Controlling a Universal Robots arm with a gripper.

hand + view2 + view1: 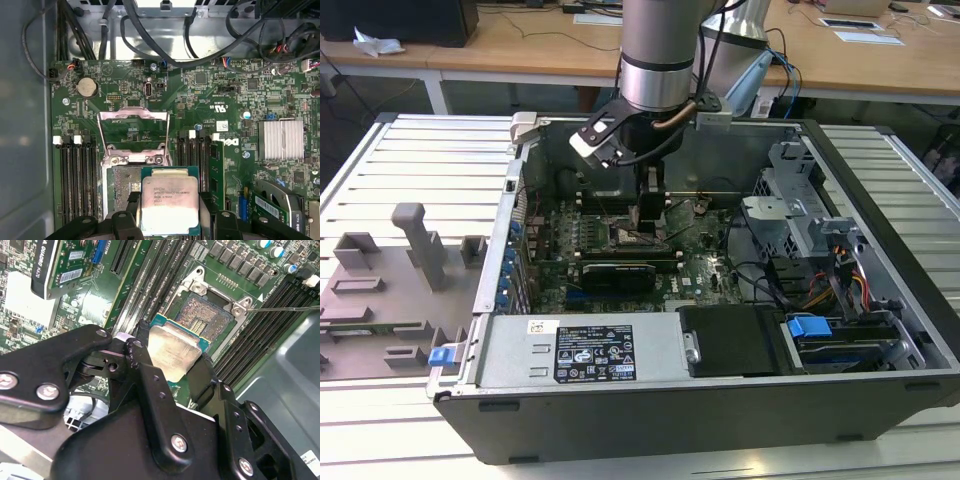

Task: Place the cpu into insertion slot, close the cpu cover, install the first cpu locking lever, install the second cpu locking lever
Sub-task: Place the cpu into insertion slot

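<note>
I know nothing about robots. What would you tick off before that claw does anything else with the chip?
1. Grip: ok. The claw is shut on the cpu.
2. cpu cover out of the way: ok, swung open.
3. insertion slot free: ok where it shows; the chip hides part of it.
4. Chip lined up with the slot: cannot tell; in both wrist views it overlaps only part of it.
5. Chip seated: not ok, not in the slot yet.
</note>
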